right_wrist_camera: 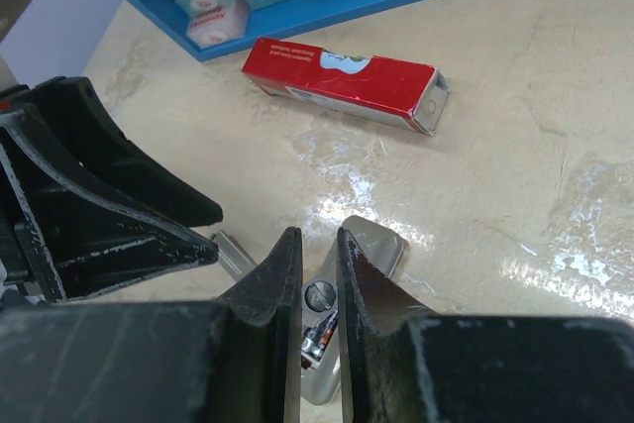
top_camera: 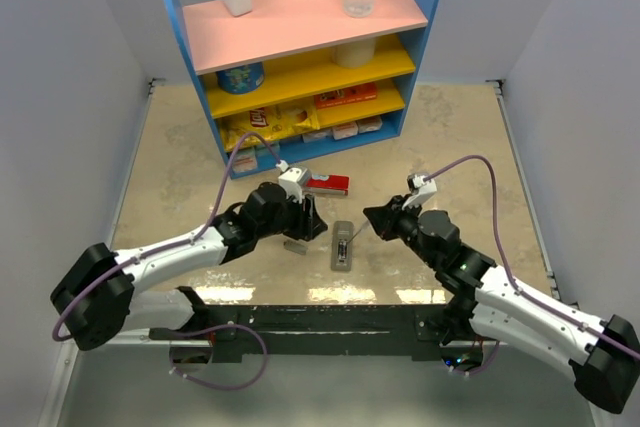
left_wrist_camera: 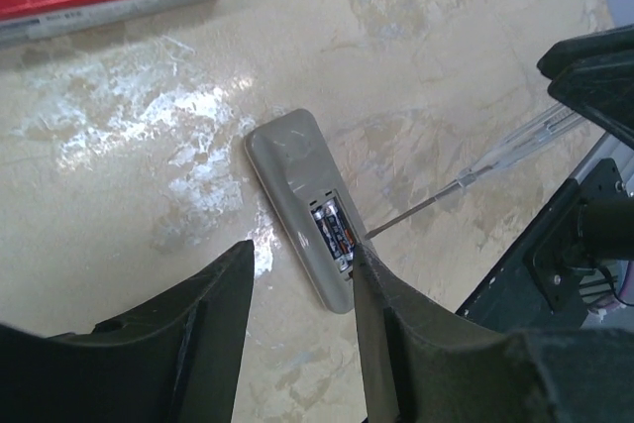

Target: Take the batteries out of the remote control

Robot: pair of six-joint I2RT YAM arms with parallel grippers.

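Observation:
The remote control (top_camera: 341, 263) lies face down mid-table, its battery bay open. Batteries (left_wrist_camera: 335, 235) lie in the bay; they also show in the right wrist view (right_wrist_camera: 319, 336). My left gripper (top_camera: 312, 227) is open and empty, its jaws in the air just left of the remote. My right gripper (top_camera: 372, 219) is shut on a thin clear-handled stick (left_wrist_camera: 495, 158). The stick's metal tip touches the bay's edge. In the right wrist view the fingertips (right_wrist_camera: 293, 245) pinch the stick's round end (right_wrist_camera: 319, 295) above the remote (right_wrist_camera: 369, 245).
A flat red box (top_camera: 327, 183) lies just behind the remote. A small grey cover piece (top_camera: 296, 244) lies left of the remote under my left gripper. A blue shelf unit (top_camera: 300, 57) with snacks and bottles stands at the back.

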